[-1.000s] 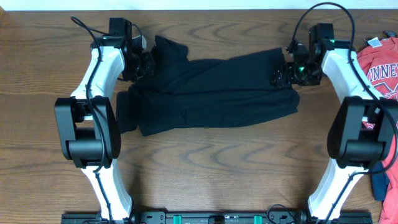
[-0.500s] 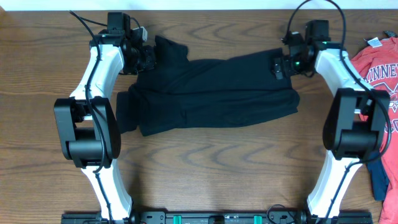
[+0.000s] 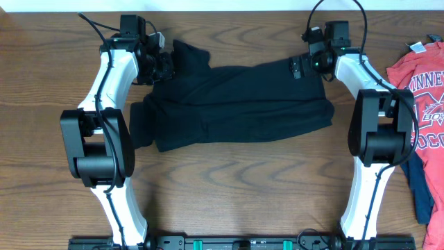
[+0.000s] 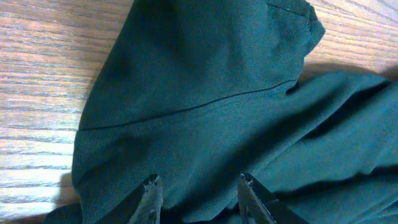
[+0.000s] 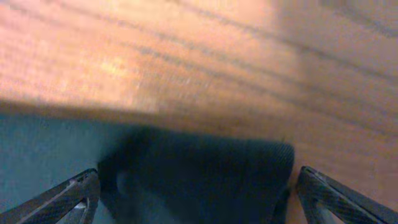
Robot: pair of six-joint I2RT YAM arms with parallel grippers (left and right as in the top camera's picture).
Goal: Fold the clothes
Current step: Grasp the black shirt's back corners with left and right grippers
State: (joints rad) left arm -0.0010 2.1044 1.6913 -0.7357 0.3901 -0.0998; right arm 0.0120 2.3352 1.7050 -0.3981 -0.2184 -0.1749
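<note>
Overhead: my right pincer [image 3: 297,67] gapes at the two-o'clock corner of the limp black T-shirt [image 3: 236,104]; a pinch seems next. My left pincer [image 3: 165,68]: grip unclear.

**Clearance entries**

- Left fingers [image 4: 151,193]: the gap between them is filled by the black T-shirt [image 4: 205,106]. Cloth continues ahead of them and to their right, while bare counter [image 4: 37,93] lies open to their left in the wrist view.
- Right fingers [image 5: 68,196]: spread wide, with a dark corner of the shirt between and below them. Ahead of them is only bare wood (blurred).
- Outward of the right fingers: beyond the right arm [image 3: 378,132] lie a red T-shirt [image 3: 423,83] and a navy garment [image 3: 420,187], well apart from the black shirt.
- Behind both pairs of fingers: a broad bare strip of counter, flanked by the left arm [image 3: 104,139] and the right arm.
</note>
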